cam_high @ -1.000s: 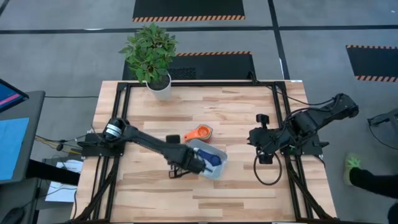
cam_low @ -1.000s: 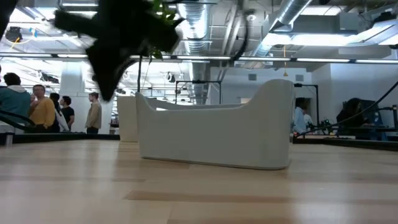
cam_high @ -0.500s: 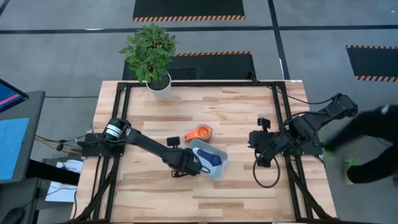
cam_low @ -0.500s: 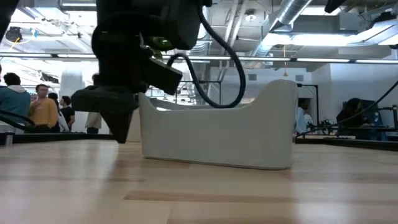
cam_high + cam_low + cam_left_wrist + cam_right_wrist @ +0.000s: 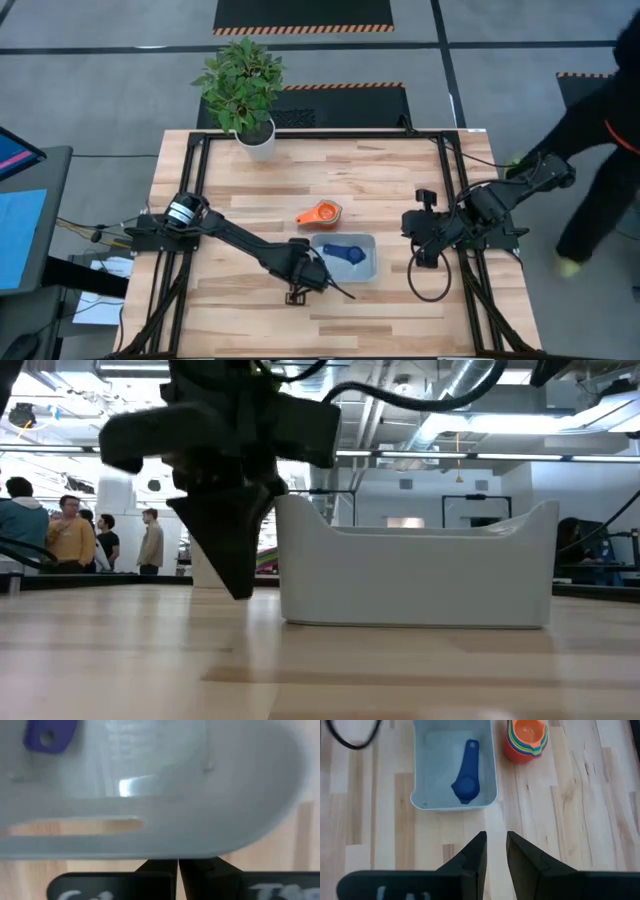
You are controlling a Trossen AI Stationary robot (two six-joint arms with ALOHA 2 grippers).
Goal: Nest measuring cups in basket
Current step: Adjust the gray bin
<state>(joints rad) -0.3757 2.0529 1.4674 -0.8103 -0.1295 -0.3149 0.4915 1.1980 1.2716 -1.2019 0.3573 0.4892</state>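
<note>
The left tool [image 5: 300,290], closed with its two dark fingers pressed together and nothing between them, stands at the near left corner of the shallow pale grey-blue plastic basket [image 5: 368,243], just outside the wall. In the low view the left tool [image 5: 232,555] points straight down at the light wooden worktop [image 5: 400,180], tip close to the surface and beside the basket wall [image 5: 420,585]; whether it touches the wall cannot be told. The left arm reaches from its base at the worktop's left edge diagonally toward the middle, wrist turned downward.

Inside the basket lies one dark blue plastic measuring cup [image 5: 345,254]. In the right wrist view this dark blue cup [image 5: 465,785] lies with its long axis along the length of the basket, bowl toward the end wall nearer that camera, flat handle pointing away.

Just beyond the far long wall of the basket, apart from it, stands the nested stack of coloured measuring cups [image 5: 322,213] with the orange cup uppermost [image 5: 529,731], handle pointing left. The stack lies beyond the left tool, across the basket's corner; the left arm is the nearer one, judging from the high view.

The right tool [image 5: 494,851] waits at the worktop's right side, fingers slightly parted and holding nothing, aimed toward the basket.

At the far edge stands a green plant in a white pot [image 5: 255,140].
</note>
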